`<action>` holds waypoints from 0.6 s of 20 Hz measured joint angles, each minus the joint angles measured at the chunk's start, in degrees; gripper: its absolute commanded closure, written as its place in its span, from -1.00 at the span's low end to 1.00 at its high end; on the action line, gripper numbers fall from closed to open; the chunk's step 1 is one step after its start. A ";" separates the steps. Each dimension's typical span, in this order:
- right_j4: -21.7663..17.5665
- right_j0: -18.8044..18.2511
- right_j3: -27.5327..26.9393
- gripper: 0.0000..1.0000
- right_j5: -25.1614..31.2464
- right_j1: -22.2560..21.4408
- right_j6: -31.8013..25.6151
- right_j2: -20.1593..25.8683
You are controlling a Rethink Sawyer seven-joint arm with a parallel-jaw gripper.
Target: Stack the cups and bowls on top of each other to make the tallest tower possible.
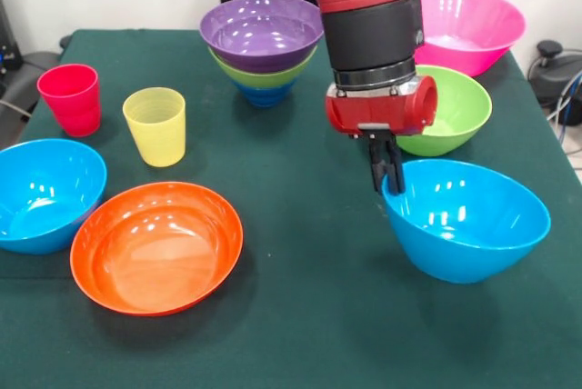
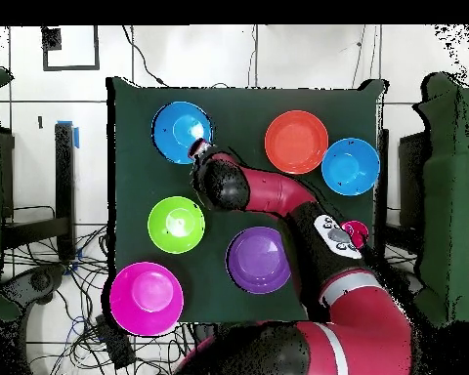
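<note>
The gripper (image 1: 389, 174) pinches the far-left rim of a light blue bowl (image 1: 468, 221), one finger inside the wall and one outside. That bowl is tilted, its left side raised, and it sits near the worktop's (image 1: 309, 316) right edge in the front view.

Just behind it stands a lime green bowl (image 1: 455, 107), and behind that, at the far right corner, the big pink bowl (image 1: 473, 27), which reaches the worktop's far edge.

The tower (image 1: 262, 48) stands at far centre: a purple bowl (image 1: 261, 30) on top, lime green under it, and a blue one lowest.

On the left, the red cup (image 1: 71, 98) and the yellow cup (image 1: 155, 125) stand upright and apart from each other. Nearer, a second light blue bowl (image 1: 41, 194) hangs past the left edge, and the orange bowl (image 1: 156, 245) sits just beside it.

Open cloth lies in the middle, between the yellow cup and the gripper, and along the near edge.
</note>
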 measured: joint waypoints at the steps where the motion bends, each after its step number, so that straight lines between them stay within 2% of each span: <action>1: 0.19 -0.08 0.00 1.00 0.53 -0.18 0.00 0.00; 12: 2.54 -1.63 0.06 1.00 5.90 -1.40 0.00 0.23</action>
